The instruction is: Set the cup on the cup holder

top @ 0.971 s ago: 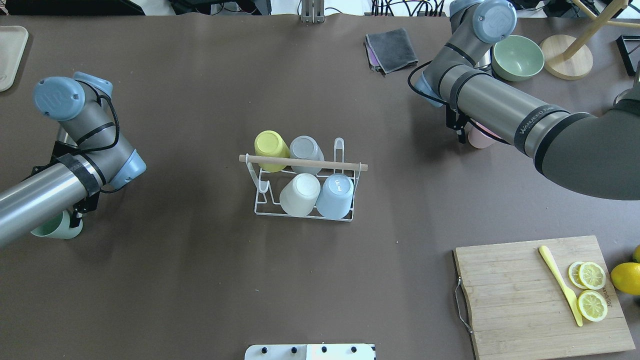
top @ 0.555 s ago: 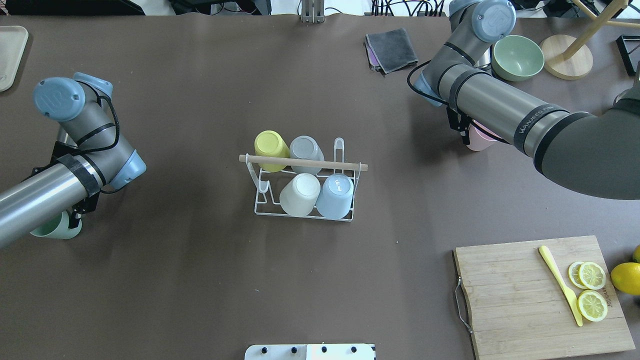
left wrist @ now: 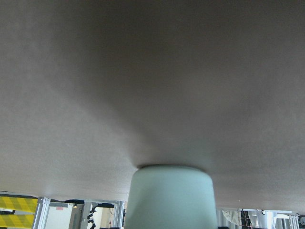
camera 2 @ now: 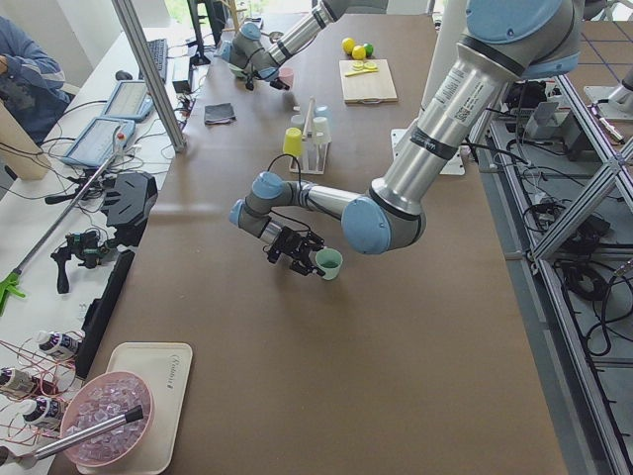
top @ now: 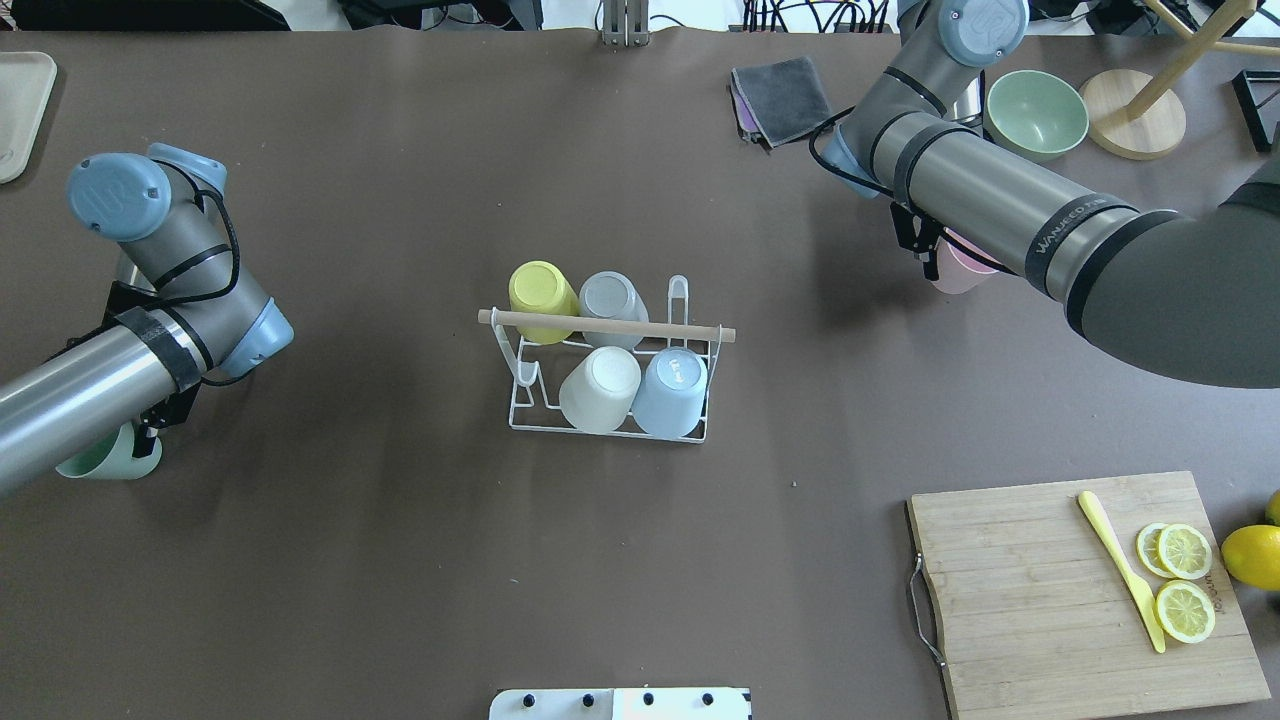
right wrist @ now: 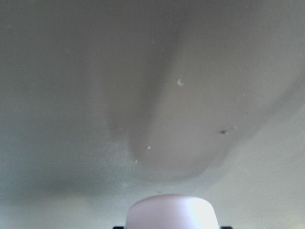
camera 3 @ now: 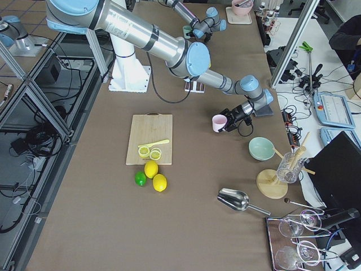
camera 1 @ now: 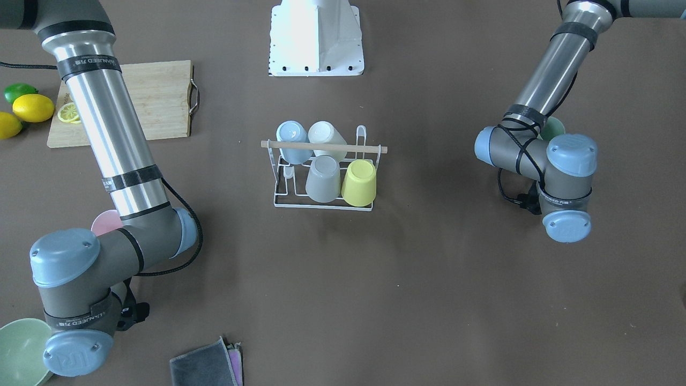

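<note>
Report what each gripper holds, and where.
Left gripper: mint green cup, gripped at its side wall. Right gripper: pale pink cup, likewise; exact finger contact hidden.

Mint cup [top: 100, 465], pink cup [top: 955, 278]; cup holder [top: 640, 328] mid-table

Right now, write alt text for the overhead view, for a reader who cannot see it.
A white wire cup holder at the table's centre carries four inverted cups: yellow, grey, cream, light blue. The left arm holds a green cup at left; the right arm holds a pink cup at upper right.
</note>
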`<action>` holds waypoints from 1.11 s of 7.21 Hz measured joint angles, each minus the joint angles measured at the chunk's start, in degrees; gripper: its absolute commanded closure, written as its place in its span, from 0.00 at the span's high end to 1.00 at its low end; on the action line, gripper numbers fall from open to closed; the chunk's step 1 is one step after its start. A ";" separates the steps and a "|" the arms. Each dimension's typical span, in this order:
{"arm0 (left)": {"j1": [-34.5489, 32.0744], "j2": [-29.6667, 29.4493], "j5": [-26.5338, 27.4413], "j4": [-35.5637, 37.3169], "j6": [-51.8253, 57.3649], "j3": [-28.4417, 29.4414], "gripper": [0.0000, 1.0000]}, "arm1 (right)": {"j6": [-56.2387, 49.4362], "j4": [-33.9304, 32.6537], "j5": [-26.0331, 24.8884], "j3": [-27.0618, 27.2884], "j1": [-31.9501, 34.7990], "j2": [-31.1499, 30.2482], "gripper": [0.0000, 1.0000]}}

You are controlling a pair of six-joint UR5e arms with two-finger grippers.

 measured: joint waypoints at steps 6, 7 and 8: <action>-4.84 -0.47 -1.75 -2.69 -0.64 -11.58 0.57 | -6.44 -7.55 0.59 4.76 5.89 2.44 0.00; -6.27 -0.24 -2.28 -7.21 -0.74 -14.43 0.57 | -6.62 -8.37 0.83 7.31 7.63 2.74 0.00; -7.37 0.09 -2.43 -13.35 -1.93 -16.50 0.54 | -6.52 -8.86 1.78 10.48 9.13 2.79 0.00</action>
